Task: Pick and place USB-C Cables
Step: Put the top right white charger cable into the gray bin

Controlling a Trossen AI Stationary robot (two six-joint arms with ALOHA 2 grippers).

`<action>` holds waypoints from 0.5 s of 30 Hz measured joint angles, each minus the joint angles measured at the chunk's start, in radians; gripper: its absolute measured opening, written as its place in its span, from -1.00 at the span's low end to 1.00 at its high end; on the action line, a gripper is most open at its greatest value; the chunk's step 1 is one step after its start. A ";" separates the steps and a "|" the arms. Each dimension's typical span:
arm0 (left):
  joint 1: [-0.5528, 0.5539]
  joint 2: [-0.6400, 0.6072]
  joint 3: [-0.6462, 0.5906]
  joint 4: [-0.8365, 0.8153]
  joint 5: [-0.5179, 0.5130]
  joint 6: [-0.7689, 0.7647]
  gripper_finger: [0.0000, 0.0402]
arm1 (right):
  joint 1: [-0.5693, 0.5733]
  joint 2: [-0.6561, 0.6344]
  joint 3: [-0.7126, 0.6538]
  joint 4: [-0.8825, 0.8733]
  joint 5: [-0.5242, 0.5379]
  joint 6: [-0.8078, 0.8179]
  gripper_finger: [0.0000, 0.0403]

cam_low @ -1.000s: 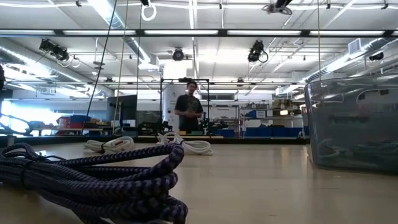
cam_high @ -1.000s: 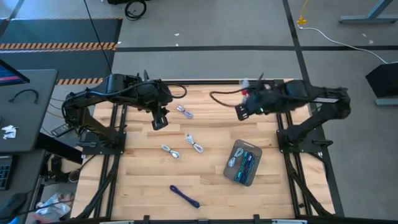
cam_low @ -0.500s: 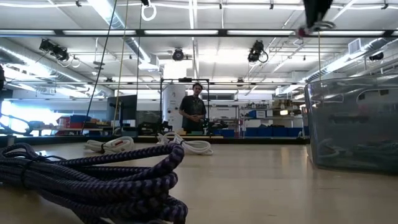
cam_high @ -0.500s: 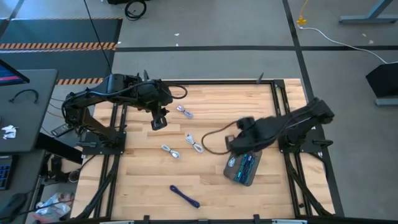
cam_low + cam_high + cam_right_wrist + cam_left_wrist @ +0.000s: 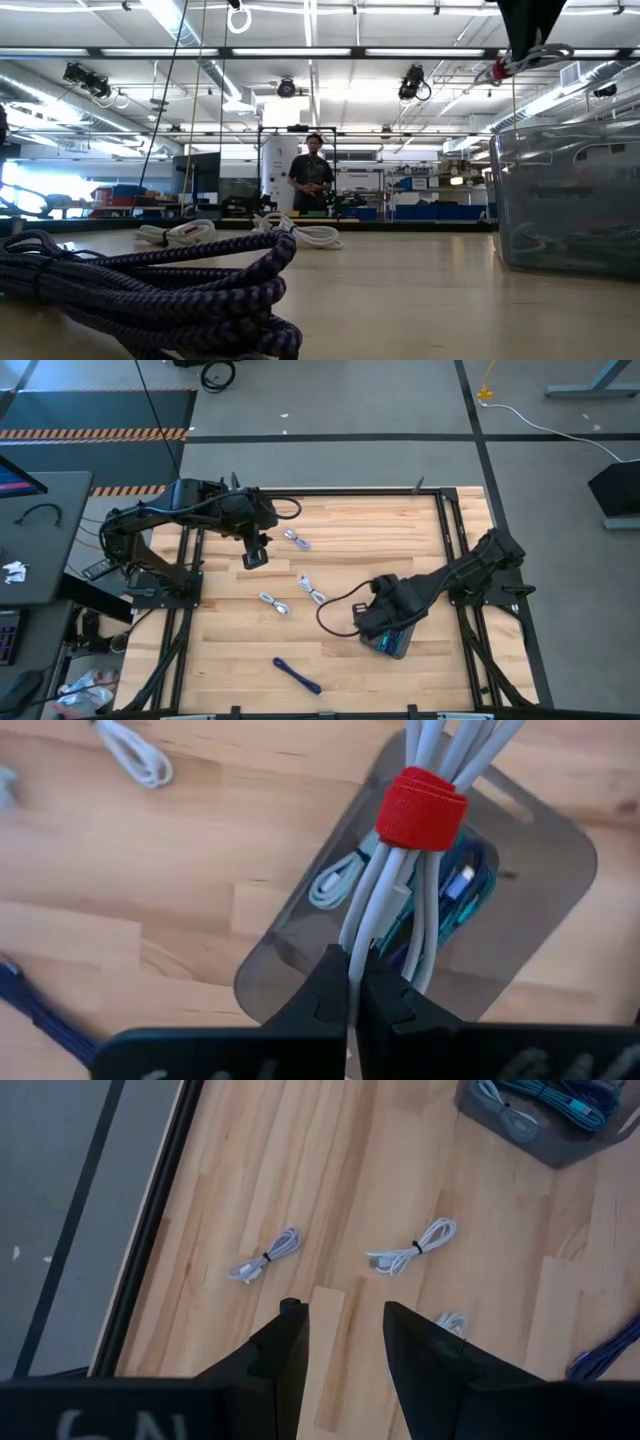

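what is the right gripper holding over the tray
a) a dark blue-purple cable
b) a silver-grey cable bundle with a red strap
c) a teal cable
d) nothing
b: in the right wrist view the right gripper is shut on the silver-grey cable bundle with the red strap, above the grey tray.

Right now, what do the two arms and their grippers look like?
Both are dark, near-black jointed arms on black frame mounts, each with a black cable looping off it. The left gripper has two dark, flat angular fingers; pale lettering marks the body behind them. The right gripper has matching dark fingers, tapering to narrow tips.
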 joint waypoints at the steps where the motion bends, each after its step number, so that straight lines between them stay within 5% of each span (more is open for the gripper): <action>1: 0.000 0.000 0.000 0.000 0.000 0.000 -0.32 | 0.003 0.005 0.000 0.001 -0.007 0.031 -0.99; 15: 0.000 0.000 0.000 0.040 0.000 0.050 -0.32 | 0.057 0.012 -0.189 0.228 -0.081 0.336 -0.99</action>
